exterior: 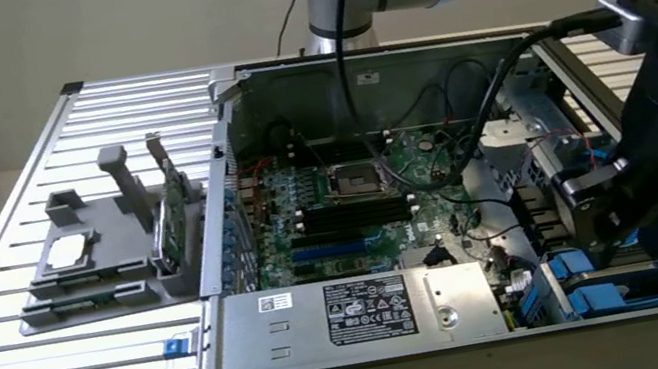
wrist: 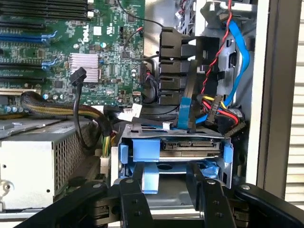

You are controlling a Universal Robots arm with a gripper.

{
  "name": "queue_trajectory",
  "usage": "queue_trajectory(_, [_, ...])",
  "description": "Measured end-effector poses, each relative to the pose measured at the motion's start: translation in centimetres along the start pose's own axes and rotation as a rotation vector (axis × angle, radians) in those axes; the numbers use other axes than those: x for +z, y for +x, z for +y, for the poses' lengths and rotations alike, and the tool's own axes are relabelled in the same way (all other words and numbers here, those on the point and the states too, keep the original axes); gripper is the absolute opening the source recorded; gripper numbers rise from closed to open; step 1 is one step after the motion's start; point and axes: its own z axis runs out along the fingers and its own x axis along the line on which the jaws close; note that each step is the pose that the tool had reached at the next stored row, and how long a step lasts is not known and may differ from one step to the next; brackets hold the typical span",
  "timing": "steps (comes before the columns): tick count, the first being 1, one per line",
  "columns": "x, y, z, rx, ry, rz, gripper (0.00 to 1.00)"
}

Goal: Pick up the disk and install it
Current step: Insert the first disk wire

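Note:
The disk [wrist: 192,153] lies low in the drive bay at the case's corner, and its connector edge shows inside the blue plastic carrier [wrist: 142,149]. My gripper [wrist: 166,167] hangs just above it, open. Its two black fingers [wrist: 133,190] stand apart over the carrier's middle, with a blue tab and grey metal visible in the gap. Nothing is clamped between them. In the exterior view the gripper [exterior: 621,229] sits over the blue bay [exterior: 618,288] at the exterior view's lower right.
Blue, red and yellow cables [wrist: 213,102] crowd the space beside the bay. The power supply [exterior: 365,310] borders it, with the motherboard [exterior: 346,202] beyond. Outside the case, a grey holder [exterior: 88,273] carries a green card [exterior: 178,211] and a square chip [exterior: 68,253].

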Motion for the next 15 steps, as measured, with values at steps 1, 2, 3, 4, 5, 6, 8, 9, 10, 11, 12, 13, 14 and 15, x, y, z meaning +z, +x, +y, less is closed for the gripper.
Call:
queue_trajectory(1, [0.04, 0.0, 0.0, 0.016, 0.0011, -0.0002, 0.48])
queue_trajectory(2, [0.08, 0.01, 0.0, 0.034, 0.0023, -0.0003, 0.48])
queue_trajectory(3, [0.12, 0.01, 0.0, 0.05, 0.0035, -0.0005, 0.48])
queue_trajectory(4, [0.15, 0.02, 0.0, 0.067, 0.0048, -0.0006, 0.48])
queue_trajectory(5, [0.17, 0.02, 0.0, 0.081, 0.0058, -0.0008, 0.48])
queue_trajectory(6, [0.18, 0.02, 0.0, 0.095, 0.0066, -0.0009, 0.48])
queue_trajectory(8, [0.19, 0.02, 0.0, 0.113, 0.0074, -0.001, 0.48])
queue_trajectory(9, [0.19, 0.02, 0.02, 0.119, 0.0076, -0.0011, 0.48])
queue_trajectory(10, [0.19, 0.02, 0.05, 0.122, 0.008, -0.0011, 0.48])
queue_trajectory(11, [0.18, 0.02, 0.09, 0.125, 0.0084, -0.0011, 0.48])
queue_trajectory(12, [0.19, 0.01, 0.15, 0.126, 0.0085, -0.0012, 0.48])
queue_trajectory(13, [0.19, -0.01, 0.22, 0.127, 0.0085, -0.0012, 0.48])
queue_trajectory(14, [0.19, -0.06, 0.31, 0.128, 0.0087, -0.0012, 0.48])
queue_trajectory(15, [0.2, -0.1, 0.41, 0.128, 0.0087, -0.0012, 0.48])
